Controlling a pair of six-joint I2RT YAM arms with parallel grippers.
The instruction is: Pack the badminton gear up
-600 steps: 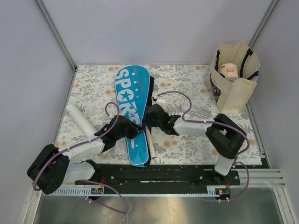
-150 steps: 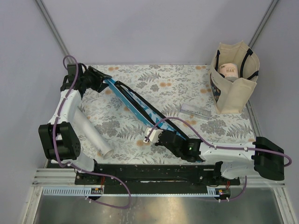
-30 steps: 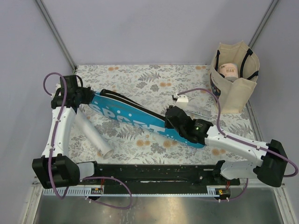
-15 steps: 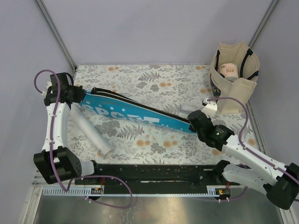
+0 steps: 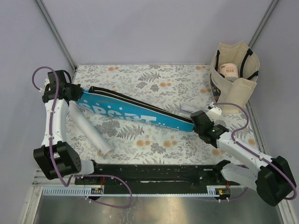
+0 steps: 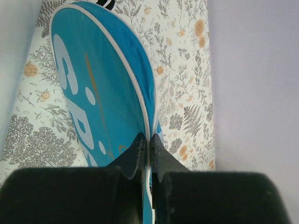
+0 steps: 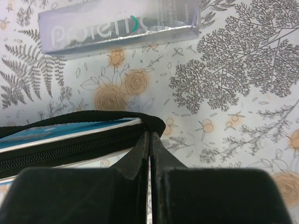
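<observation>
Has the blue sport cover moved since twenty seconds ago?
Yes. The SPORT cover has turned from pointing away from the arms to lying crosswise on the mat. Its narrow end is now much nearer the beige tote.

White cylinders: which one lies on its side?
The long white tube, flat on the table; the shorter roll stands upright inside the tote.

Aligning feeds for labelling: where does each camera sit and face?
Top external: above, behind the robot, facing down at floral table; both arms show.
Left wrist: on left arm, faces along left tool pinching the blue racket-shaped fabric cover.
Right wrist: on right arm, faces past right tool toward a silver rectangular box.
Shared: all show the cover.
</observation>
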